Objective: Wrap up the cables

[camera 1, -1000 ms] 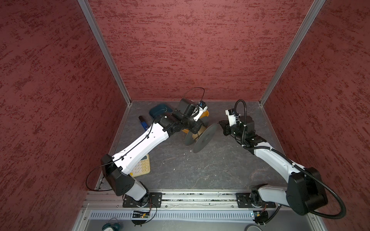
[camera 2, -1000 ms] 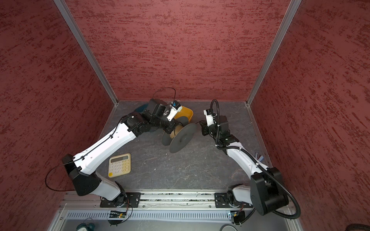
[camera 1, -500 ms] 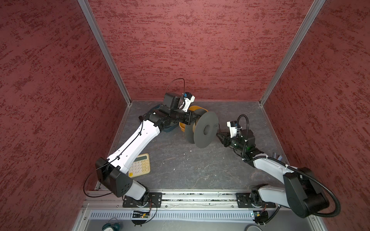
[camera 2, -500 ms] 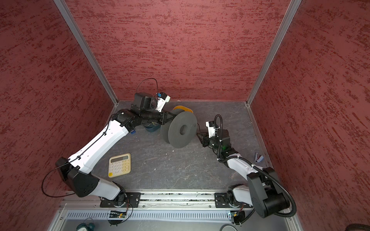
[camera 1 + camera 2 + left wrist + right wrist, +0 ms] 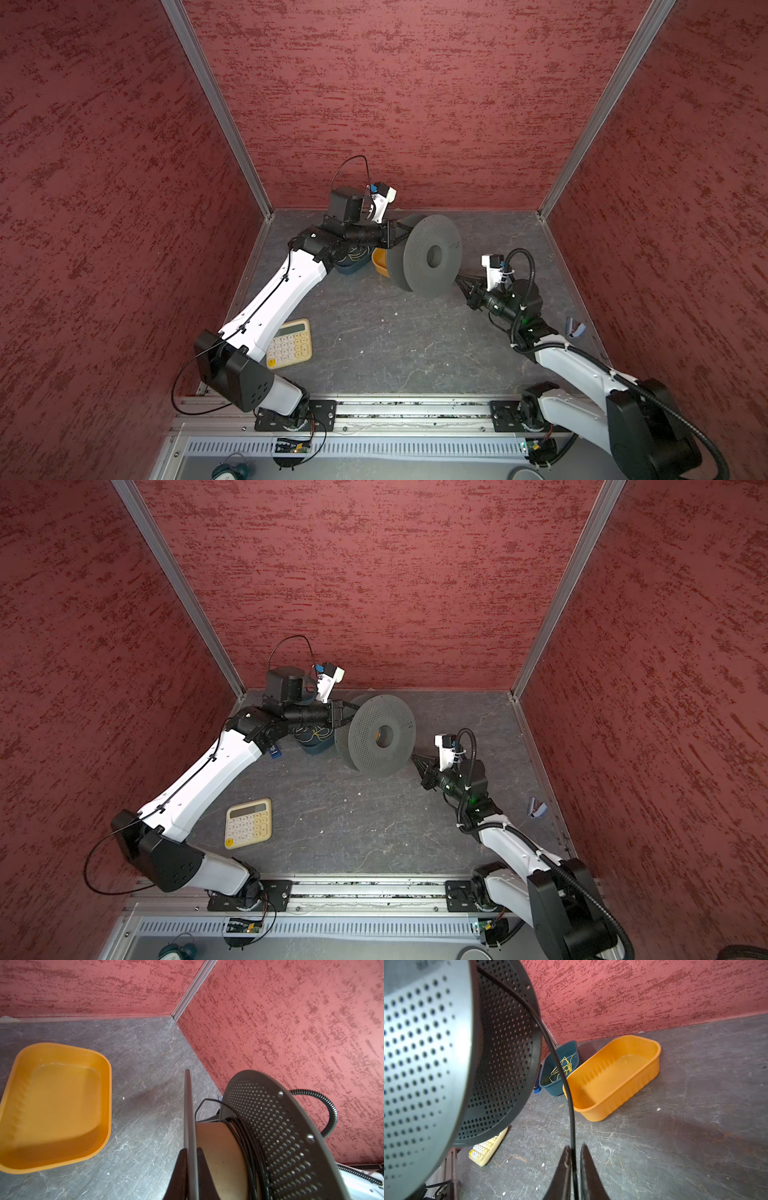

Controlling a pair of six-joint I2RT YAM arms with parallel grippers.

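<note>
Your right gripper (image 5: 573, 1159) is nearest to you, low over the grey table (image 5: 395, 340). Its two fingers are closing on the black cord (image 5: 563, 1076). From there the cord bends up over the rim of the big grey reel (image 5: 444, 274) and goes into the gap between its two round plates. The left wrist view shows a few turns already lying on the brown middle of the reel, close to one plate. The step now looks like laying on one more turn. To do it well, I think you should hold the cord a little tight, so it does not sag or slip off the rim. Lead it round the reel in a wide circle and aim it at the bare part of the middle, beside the turns that are there. Do not pull hard, or the reel may twist out of the other grip. Your left gripper (image 5: 191, 1153) is farther back, shut on the thin edge of one plate, and holds the reel with its plates standing on edge. The right arm is bent low and points at the reel. The left arm is stretched long toward the back wall. Behind the reel sit an orange tray (image 5: 633, 1088) and a blue tray (image 5: 554, 1088).
</note>
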